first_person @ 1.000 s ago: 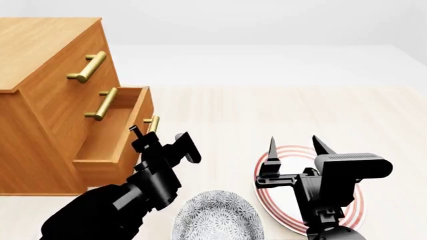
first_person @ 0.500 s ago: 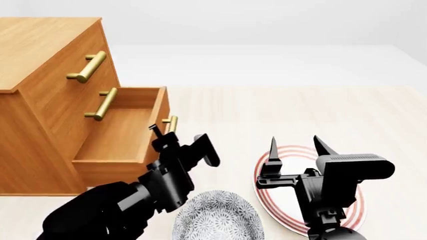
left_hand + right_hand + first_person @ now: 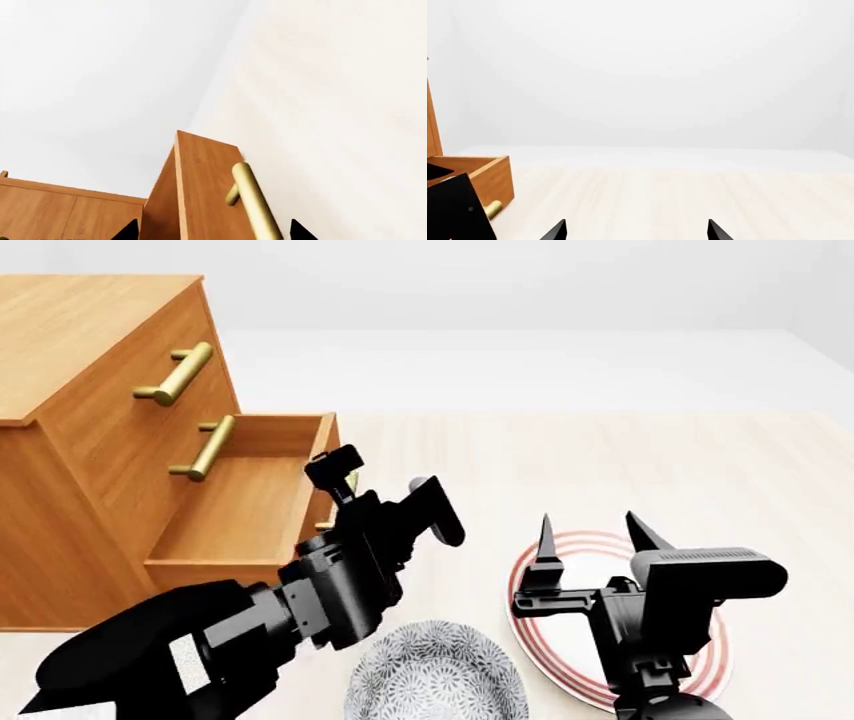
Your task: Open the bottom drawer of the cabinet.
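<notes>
A: Left gripper (image 3: 380,480) — how do its jaws stand?
B: Released; in the left wrist view two dark fingertips (image 3: 127,231) flank the brass handle (image 3: 252,200) with daylight on both sides, though contact lower down is probably hidden by the frame edge.
A: And the right gripper (image 3: 587,530)?
B: Jaws spread, clasping nothing, hanging above the red-ringed plate (image 3: 714,655).
A: Where is the bottom drawer (image 3: 240,505)?
B: Pulled well out from the front of the cabinet (image 3: 80,370), its wooden floor exposed. The middle drawer (image 3: 204,447) and top drawer (image 3: 174,373) sit flush above it.
A: Anything else near the cabinet?
B: A patterned bowl (image 3: 434,680), between both arms.
</notes>
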{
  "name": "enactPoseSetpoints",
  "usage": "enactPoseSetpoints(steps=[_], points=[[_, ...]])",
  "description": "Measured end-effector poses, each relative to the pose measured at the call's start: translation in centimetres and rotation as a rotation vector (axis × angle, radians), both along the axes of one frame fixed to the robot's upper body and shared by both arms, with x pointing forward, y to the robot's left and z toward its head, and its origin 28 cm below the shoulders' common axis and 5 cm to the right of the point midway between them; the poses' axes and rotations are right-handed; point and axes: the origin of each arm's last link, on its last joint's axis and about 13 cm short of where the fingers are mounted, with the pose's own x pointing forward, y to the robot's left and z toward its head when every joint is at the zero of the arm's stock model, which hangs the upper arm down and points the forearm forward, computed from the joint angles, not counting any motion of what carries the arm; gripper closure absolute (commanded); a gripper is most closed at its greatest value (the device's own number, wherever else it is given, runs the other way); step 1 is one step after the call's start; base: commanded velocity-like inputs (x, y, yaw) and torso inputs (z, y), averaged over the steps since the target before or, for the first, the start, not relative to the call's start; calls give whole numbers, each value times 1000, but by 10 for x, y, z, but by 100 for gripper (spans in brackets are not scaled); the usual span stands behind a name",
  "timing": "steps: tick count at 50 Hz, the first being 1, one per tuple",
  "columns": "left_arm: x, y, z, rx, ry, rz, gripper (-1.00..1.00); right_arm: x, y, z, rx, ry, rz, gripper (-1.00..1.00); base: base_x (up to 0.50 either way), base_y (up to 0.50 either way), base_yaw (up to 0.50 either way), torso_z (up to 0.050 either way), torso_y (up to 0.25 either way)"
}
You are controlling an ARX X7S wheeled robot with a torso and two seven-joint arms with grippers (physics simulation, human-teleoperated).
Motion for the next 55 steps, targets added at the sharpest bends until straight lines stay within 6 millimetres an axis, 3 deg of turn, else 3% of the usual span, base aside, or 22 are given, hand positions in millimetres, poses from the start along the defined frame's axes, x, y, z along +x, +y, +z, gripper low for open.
enactPoseSetpoints(steps=[14, 32, 44, 55], points=[[19, 13, 42, -279, -66, 96, -100, 0, 0, 1, -1, -3, 2, -100, 0, 0, 0, 0, 0], [48, 37, 70, -739, 90, 300, -100, 0, 0, 0, 2, -2, 0, -100, 0, 0, 0, 0, 0], [48, 46, 103, -836, 230, 435, -100, 0, 0, 1, 2, -3, 1, -100, 0, 0, 0, 0, 0], [44, 48, 110, -862, 328, 476, -100, 0, 0, 2, 1, -6, 1, -100, 0, 0, 0, 0, 0]])
